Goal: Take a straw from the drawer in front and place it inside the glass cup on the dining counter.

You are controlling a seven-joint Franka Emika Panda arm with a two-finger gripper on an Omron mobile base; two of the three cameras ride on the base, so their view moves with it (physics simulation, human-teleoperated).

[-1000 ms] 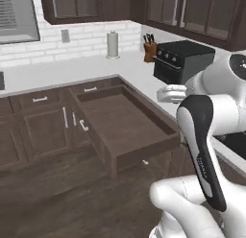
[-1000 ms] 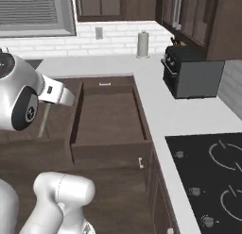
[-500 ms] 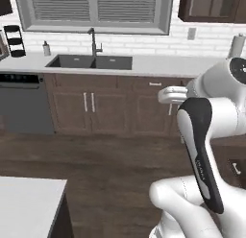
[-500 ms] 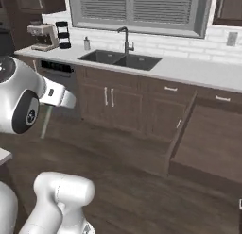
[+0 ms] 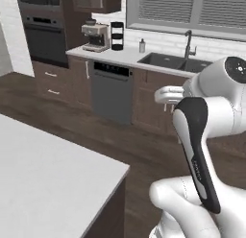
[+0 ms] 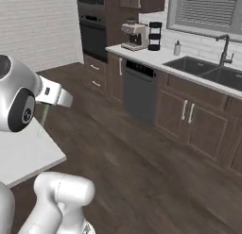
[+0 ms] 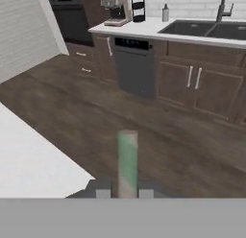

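My gripper [image 7: 124, 191] is shut on the straw [image 7: 127, 158], a thin pale stick that rises between the two finger tips in the hand view. In the right base view the straw [image 6: 43, 117] hangs faintly below the gripper [image 6: 49, 104], just above the corner of the dining counter [image 6: 23, 153]. That white slab also fills the lower left of the left base view [image 5: 48, 174] and the left of the hand view [image 7: 29, 160]. The gripper [image 5: 168, 106] sits at mid-right there, over the floor. The drawer and the glass cup are out of view.
Across the dark wood floor [image 5: 120, 136] runs a white counter with a sink and tap [image 6: 208, 63], a grey dishwasher [image 5: 111, 90] and a coffee machine [image 5: 95, 35]. A built-in oven [image 5: 45, 40] stands at the far left.
The whole picture has swung: the cameras turned away from the open drawer, past the sink cabinets, and the dining counter's corner has come into view. The gripper stays shut.
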